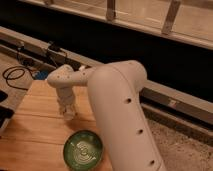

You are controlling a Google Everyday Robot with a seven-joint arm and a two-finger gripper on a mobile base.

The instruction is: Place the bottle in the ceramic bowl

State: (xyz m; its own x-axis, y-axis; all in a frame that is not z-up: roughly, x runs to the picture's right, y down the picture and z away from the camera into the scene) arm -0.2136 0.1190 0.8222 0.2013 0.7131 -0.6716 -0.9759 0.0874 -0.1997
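The dark-green ceramic bowl (83,149) with pale rings inside stands on the wooden table (35,135) near its front edge. My gripper (67,112) hangs from the white arm (117,107) and points down at the table top, a little behind and to the left of the bowl. A pale shape at the gripper's lower end cannot be told apart from the gripper. No bottle shows on its own on the table or in the bowl. The bowl's inside looks bare.
A black object (4,116) sits at the table's left edge. Black cables (15,75) lie on the floor behind the table's left corner. A metal rail (165,95) and a dark wall run behind. Speckled floor (180,145) lies to the right.
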